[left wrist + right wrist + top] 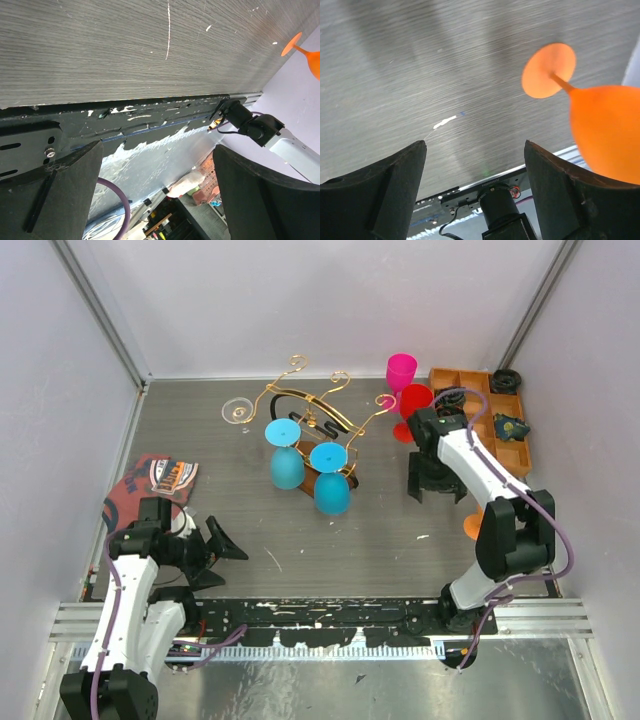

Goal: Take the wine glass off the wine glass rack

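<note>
At lower left the left pincer [157, 150] hangs spread and empty. At upper centre the wine glass rack [322, 423] stands on the surface [350, 540], with the left blue wine glass [287, 468] and right blue wine glass [331, 492] hanging from it. Further right, the right pincer [475, 145] is also spread and empty. It is best placed to take a stem gently, then slide the foot along the wire without jerking.

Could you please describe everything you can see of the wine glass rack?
The wine glass rack is a gold wire frame with curled scroll arms, a black centre piece and a brown, wood-looking base mostly hidden behind the glasses. It sits mid-table, toward the far wall. A blue glass and a second blue glass hang bowl-down from its near arms. A clear glass sits at its left tip and a red glass by its right scroll; contact there is unclear.
</note>
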You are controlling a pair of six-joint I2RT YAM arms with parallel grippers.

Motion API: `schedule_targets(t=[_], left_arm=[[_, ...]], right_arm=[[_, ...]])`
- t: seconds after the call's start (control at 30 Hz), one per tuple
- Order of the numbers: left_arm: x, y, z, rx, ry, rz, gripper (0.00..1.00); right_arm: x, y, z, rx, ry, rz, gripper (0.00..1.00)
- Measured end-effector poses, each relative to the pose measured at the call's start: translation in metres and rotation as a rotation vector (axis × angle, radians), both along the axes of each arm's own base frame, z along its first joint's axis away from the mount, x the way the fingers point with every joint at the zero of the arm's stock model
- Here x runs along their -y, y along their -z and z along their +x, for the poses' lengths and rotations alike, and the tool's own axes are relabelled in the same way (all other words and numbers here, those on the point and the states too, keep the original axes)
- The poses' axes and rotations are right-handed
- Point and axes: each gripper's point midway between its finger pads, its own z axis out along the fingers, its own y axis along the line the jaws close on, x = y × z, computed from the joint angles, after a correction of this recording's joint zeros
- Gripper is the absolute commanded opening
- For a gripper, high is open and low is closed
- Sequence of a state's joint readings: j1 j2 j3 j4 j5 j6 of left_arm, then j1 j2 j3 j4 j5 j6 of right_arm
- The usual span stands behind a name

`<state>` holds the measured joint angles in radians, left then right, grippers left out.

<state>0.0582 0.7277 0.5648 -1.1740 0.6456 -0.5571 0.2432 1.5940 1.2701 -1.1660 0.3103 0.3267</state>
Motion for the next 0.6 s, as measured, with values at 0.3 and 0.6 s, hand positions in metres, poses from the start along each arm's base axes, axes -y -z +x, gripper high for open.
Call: schedule_targets(t=[0.3, 0.6], left_arm=[[0.000, 0.000, 0.001, 0.002, -0.007, 0.003, 0.98], [-0.002, -0.002, 0.004, 0.014, -0.056, 0.015, 0.98]], right_arm=[[0.006, -0.121, 0.045, 0.467, 0.114, 0.012, 0.56], [-0.101, -0.226, 0.004, 0.757, -0.076, 0.675, 0.59]])
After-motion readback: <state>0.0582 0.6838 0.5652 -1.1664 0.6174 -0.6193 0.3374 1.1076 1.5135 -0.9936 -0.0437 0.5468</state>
